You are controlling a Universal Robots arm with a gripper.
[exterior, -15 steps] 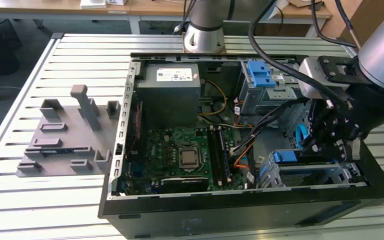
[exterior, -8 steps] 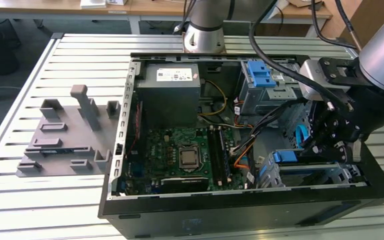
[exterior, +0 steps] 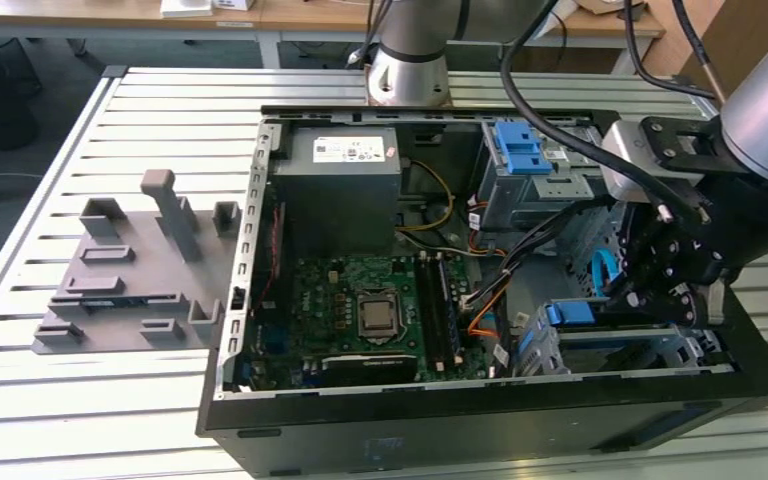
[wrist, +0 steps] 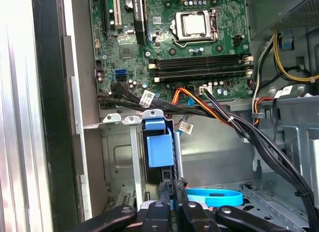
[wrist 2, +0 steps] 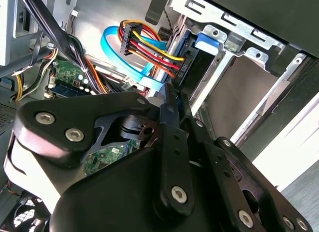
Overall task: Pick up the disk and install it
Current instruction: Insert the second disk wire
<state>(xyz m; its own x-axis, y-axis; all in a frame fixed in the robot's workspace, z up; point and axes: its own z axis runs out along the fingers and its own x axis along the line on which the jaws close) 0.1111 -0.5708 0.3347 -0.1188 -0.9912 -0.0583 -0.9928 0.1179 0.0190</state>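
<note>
The disk (wrist: 159,147) stands on edge in the metal bay (wrist: 117,157) at the front corner of the open computer case (exterior: 491,420); its blue plastic carrier faces the first wrist view. In the exterior view the blue carrier (exterior: 574,313) shows low in the case at that view's right, just under my gripper (exterior: 651,295). The black fingers (wrist: 166,194) close together on the disk's near edge, and my gripper (wrist: 173,189) looks shut on it. In the second wrist view the gripper (wrist 2: 172,100) meets the dark edge of the disk (wrist 2: 192,62) below a blue tab (wrist 2: 207,42).
A grey power-supply box (exterior: 344,160) and a blue-latched drive cage (exterior: 524,160) sit at the back of the case. The green motherboard (exterior: 371,310) lies in the middle. Black and coloured cables (wrist: 219,112) and a blue flat cable (wrist: 214,196) run close to the bay. A grey fixture (exterior: 131,270) stands on the slatted table.
</note>
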